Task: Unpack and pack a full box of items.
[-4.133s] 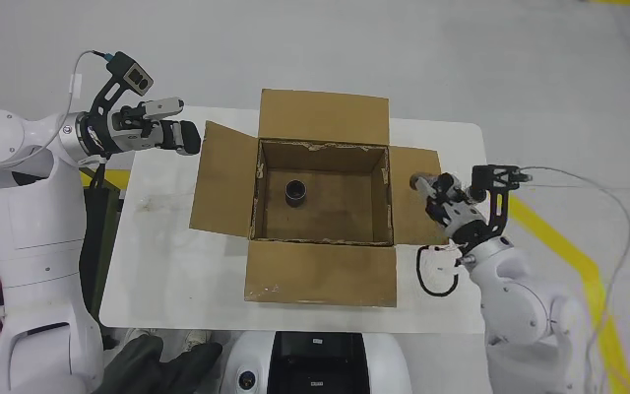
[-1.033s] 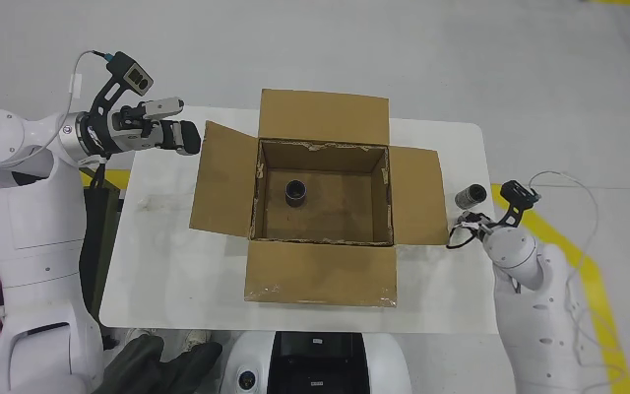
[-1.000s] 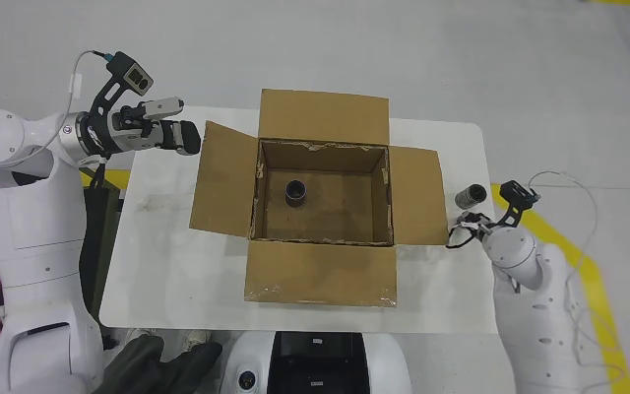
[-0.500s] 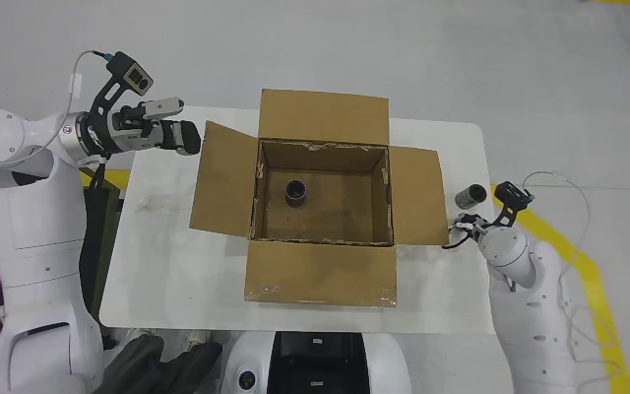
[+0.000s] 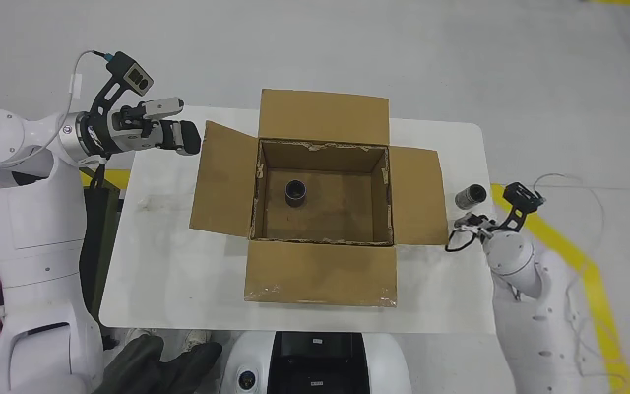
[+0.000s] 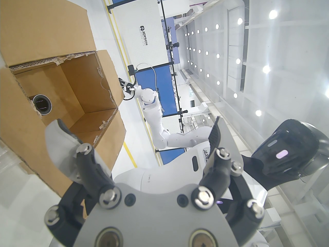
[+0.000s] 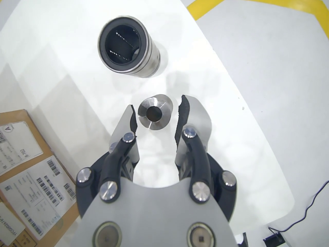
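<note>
The white desk [image 5: 157, 256] carries an open cardboard box [image 5: 320, 274] at its middle, all four flaps folded outward and lying flat or nearly flat. Printed labels [image 7: 30, 170] are stuck on the right flap. The left gripper [image 6: 136, 127] hangs above the desk's far left corner, just beside the left flap and turned toward the box. Its fingers are spread wide apart with nothing between them. The right gripper [image 7: 157, 105] is low over the bare strip of desk to the right of the box, near the right flap's edge. Its fingers are apart and stand on either side of a small metal sleeve [image 7: 155, 115]. One pad sits very close to the sleeve and whether it touches cannot be told, while a clear gap shows at the other pad. One bearing [image 5: 297, 193], a dark-bored metal cylinder, is on the floor of the box, toward its left wall. A loose bearing [image 7: 128, 50] of the same kind stands upright on the desk to the right of the box, just beyond the sleeve and apart from it, its open end facing up. The sleeve stands upright on the desk with its bore up.
</note>
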You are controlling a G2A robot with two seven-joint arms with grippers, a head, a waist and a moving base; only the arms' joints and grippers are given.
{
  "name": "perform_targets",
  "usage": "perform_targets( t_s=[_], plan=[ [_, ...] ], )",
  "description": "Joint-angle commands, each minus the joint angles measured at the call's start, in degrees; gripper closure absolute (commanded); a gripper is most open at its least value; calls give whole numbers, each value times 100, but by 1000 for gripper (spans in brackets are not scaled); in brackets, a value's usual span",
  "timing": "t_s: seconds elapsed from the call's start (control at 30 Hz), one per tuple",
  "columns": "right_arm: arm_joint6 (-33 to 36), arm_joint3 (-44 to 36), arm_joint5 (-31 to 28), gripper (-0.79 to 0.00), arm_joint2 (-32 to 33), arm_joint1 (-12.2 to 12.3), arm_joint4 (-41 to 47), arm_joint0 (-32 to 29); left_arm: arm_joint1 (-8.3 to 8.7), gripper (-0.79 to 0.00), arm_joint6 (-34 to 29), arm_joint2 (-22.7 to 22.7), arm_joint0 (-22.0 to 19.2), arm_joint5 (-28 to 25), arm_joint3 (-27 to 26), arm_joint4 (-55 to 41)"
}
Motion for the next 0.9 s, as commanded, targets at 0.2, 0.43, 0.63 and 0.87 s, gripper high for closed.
perform_targets(
  t_s=[0.2, 0.43, 0.63, 0.87],
  plan=[
    [-283, -956, 291, -369, 106, 1, -200, -418, 0, -785, 0, 0, 0, 0, 0, 0],
    [-564, -1690, 365, -388, 39, -9, -401, -653, 0, -785, 0, 0, 0, 0, 0, 0],
    [-572, -2072, 229, -434, -369, -17, -776, -593, 0, -785, 0, 0, 0, 0, 0, 0],
    [-499, -2300, -45, -480, -1091, -36, -1398, -268, 0, -785, 0, 0, 0, 0, 0, 0]
  ],
)
